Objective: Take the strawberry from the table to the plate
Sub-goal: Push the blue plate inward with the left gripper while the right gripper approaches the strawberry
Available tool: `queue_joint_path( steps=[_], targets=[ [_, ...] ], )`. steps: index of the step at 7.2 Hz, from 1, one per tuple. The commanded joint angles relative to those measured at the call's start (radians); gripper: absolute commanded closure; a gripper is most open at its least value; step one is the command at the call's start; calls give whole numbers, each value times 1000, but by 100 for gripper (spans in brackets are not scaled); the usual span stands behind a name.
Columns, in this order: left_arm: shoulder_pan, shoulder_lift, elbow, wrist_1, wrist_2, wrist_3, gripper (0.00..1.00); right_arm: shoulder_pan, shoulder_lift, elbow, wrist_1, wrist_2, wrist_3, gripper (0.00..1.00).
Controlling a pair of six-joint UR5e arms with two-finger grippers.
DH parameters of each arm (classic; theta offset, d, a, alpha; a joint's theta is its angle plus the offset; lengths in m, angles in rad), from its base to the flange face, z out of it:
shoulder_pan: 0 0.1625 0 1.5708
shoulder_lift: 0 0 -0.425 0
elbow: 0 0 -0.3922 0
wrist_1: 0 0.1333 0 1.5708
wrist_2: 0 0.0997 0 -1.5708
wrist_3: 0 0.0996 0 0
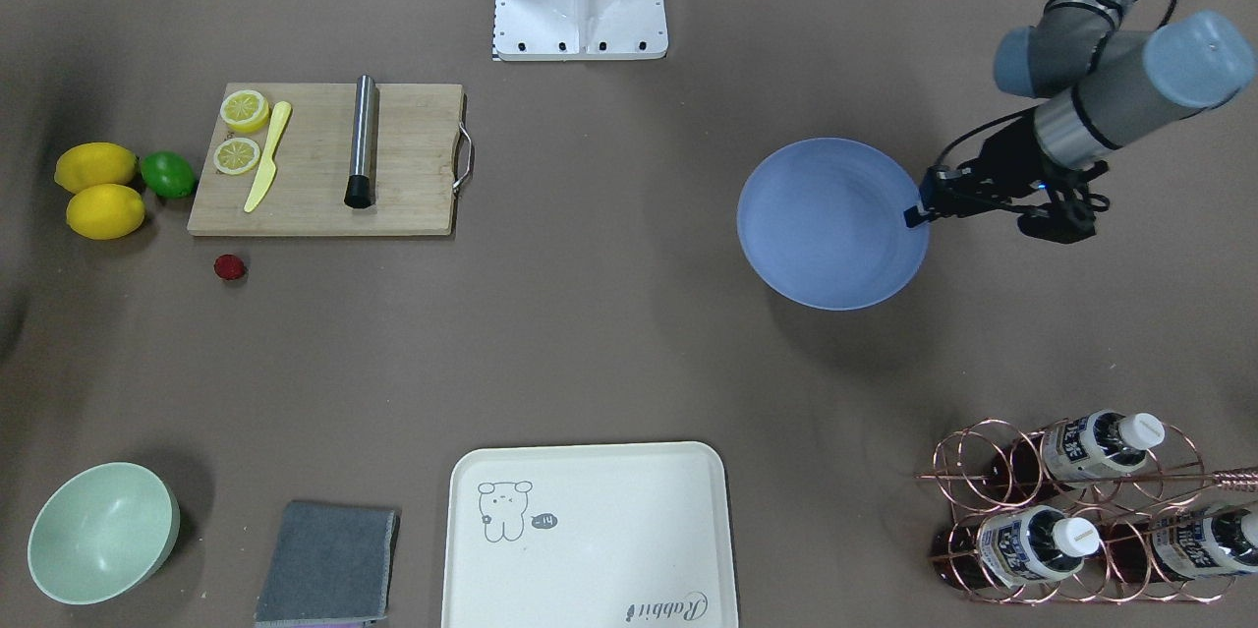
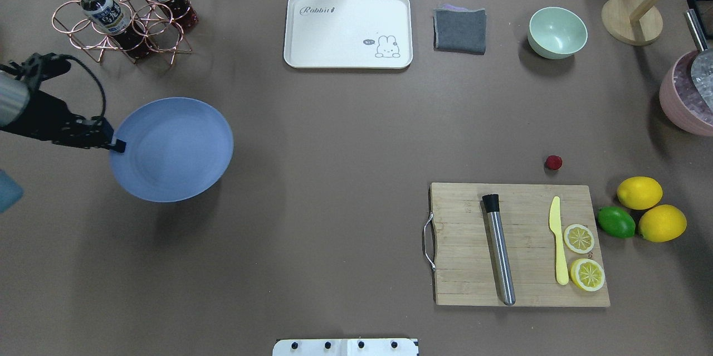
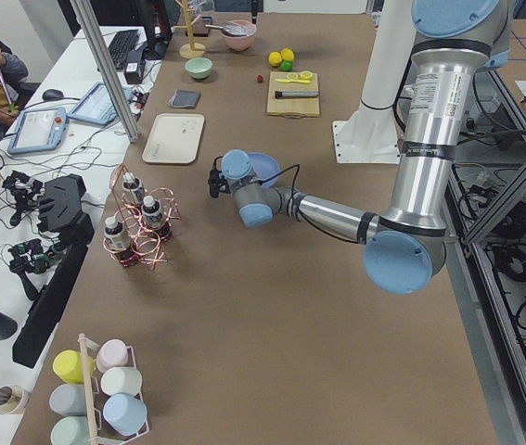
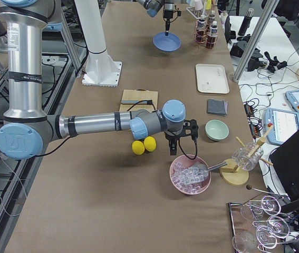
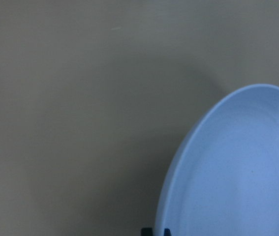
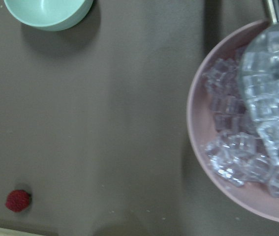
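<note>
Here, my left gripper (image 2: pixel 115 146) clamps the rim of the smooth, round blue-grey plate (image 2: pixel 172 150) near the matte table's (image 2: pixel 334 189) left edge. The tiny, bumpy red strawberry (image 2: pixel 553 162) lies on the table just off the wooden cutting board's (image 2: pixel 518 244) far edge. My right gripper (image 4: pixel 182 147) hangs by the pink ice bowl (image 4: pixel 190 176); it is wide open.
</note>
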Motion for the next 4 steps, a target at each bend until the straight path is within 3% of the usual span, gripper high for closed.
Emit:
queue_joint_path(
  steps=[1, 3, 4],
  targets=[
    [181, -130, -14, 22, 161, -194, 100, -145, 59, 4, 65, -47, 224, 1],
    [322, -253, -14, 135, 328, -243, 100, -296, 68, 6, 148, -136, 398, 1],
    [367, -261, -12, 144, 380, -245, 100, -370, 80, 3, 201, -171, 501, 2]
  ],
)
